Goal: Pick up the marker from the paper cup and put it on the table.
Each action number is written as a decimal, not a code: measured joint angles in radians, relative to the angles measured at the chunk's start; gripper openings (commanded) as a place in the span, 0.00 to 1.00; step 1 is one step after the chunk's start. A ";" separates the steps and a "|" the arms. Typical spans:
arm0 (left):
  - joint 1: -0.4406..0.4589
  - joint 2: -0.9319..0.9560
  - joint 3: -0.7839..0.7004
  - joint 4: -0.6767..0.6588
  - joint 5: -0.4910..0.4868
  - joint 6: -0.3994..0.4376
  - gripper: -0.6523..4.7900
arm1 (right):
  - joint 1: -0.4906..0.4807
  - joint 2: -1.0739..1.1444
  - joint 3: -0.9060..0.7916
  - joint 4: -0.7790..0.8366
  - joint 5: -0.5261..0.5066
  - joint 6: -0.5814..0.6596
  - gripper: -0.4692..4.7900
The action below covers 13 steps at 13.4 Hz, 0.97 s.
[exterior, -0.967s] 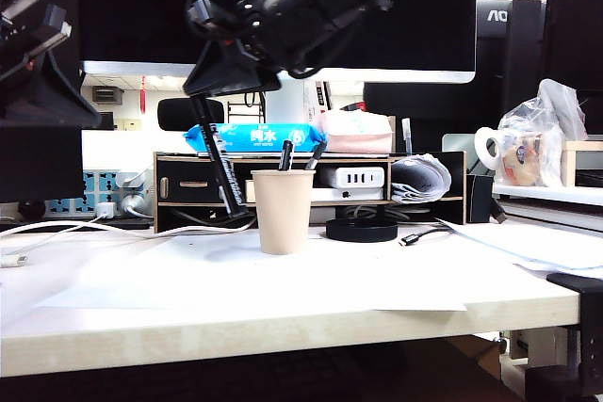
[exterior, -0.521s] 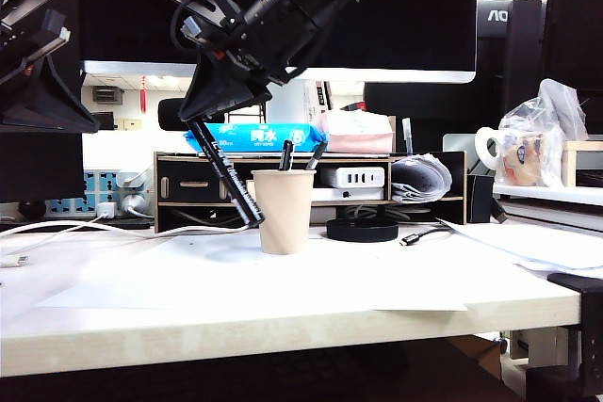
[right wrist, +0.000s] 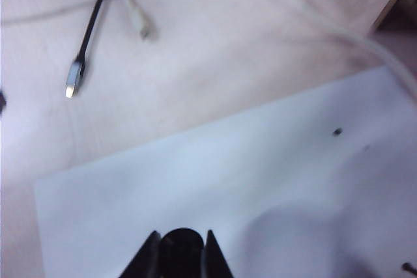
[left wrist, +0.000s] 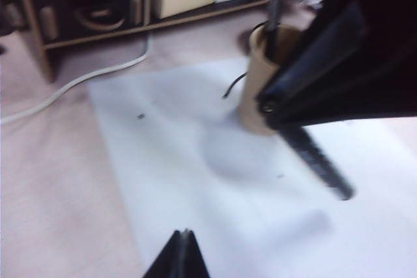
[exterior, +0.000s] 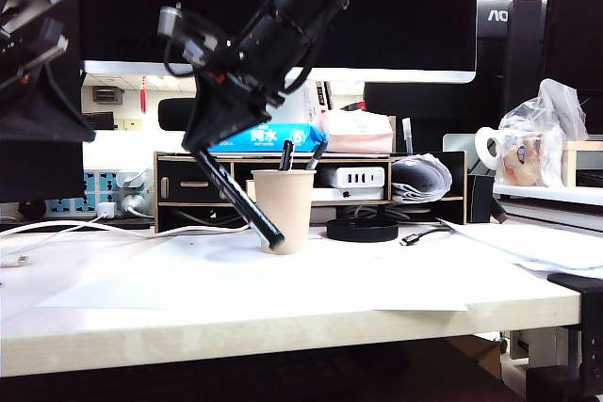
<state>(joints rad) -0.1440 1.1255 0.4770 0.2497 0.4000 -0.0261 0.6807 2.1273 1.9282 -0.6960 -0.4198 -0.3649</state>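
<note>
Marker (exterior: 240,197) — long, black, held slantwise by the right gripper (exterior: 209,143) in the centre-left of the exterior view. Its upper end sits between the fingers; its lower end points down and right, ending in front of the lower left side of the paper cup (exterior: 284,211). Whether the tip touches the cup or the sheet below cannot be told. In the right wrist view the marker's round black end (right wrist: 181,252) shows at the bottom centre, with one finger pressed on each side — fingers closed on the barrel. In the left wrist view the marker (left wrist: 317,163) appears blurred at right of centre, slanting away from the dark right arm, just beside the base of the cup (left wrist: 260,86).

Paper cup stands upright on a white paper sheet (exterior: 283,280) on the worktop (exterior: 283,327), centre of the exterior view, with two dark pens (exterior: 285,154) standing in it.

Left gripper (left wrist: 180,256): only the finger tips show, at the bottom centre of the left wrist view, drawn together with no gap, nothing between them, above the sheet. In the exterior view the left arm (exterior: 33,54) sits at the upper left, well apart from the cup.
</note>
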 measured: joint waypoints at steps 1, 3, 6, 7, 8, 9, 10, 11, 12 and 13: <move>0.000 0.000 0.000 -0.010 -0.051 0.005 0.11 | 0.002 0.003 0.000 -0.002 0.000 -0.003 0.16; 0.001 -0.001 0.000 -0.026 -0.124 0.010 0.11 | 0.006 0.005 0.001 -0.018 0.000 -0.020 0.16; 0.000 -0.002 0.000 -0.026 -0.124 0.011 0.11 | 0.006 0.024 0.002 -0.063 0.029 -0.046 0.17; 0.000 -0.001 0.000 -0.026 -0.124 0.011 0.11 | 0.007 0.026 0.002 -0.079 0.055 -0.059 0.16; 0.000 -0.002 0.000 -0.026 -0.125 0.011 0.11 | 0.008 0.029 0.002 -0.091 0.079 -0.075 0.16; 0.000 -0.002 0.000 -0.026 -0.124 0.011 0.11 | 0.009 0.033 0.003 -0.092 0.081 -0.078 0.16; 0.000 -0.002 0.000 -0.026 -0.125 0.011 0.11 | 0.011 0.043 0.004 -0.091 0.093 -0.084 0.17; 0.000 -0.002 0.000 -0.026 -0.125 0.011 0.11 | 0.013 0.048 0.004 -0.090 0.119 -0.086 0.16; 0.000 -0.002 0.000 -0.026 -0.125 0.011 0.11 | 0.016 0.057 0.005 -0.089 0.140 -0.095 0.17; 0.000 -0.002 0.000 -0.026 -0.124 0.011 0.11 | 0.016 0.067 0.005 -0.089 0.152 -0.101 0.17</move>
<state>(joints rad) -0.1436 1.1240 0.4770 0.2237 0.2756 -0.0151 0.6964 2.1941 1.9335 -0.7853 -0.2680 -0.4656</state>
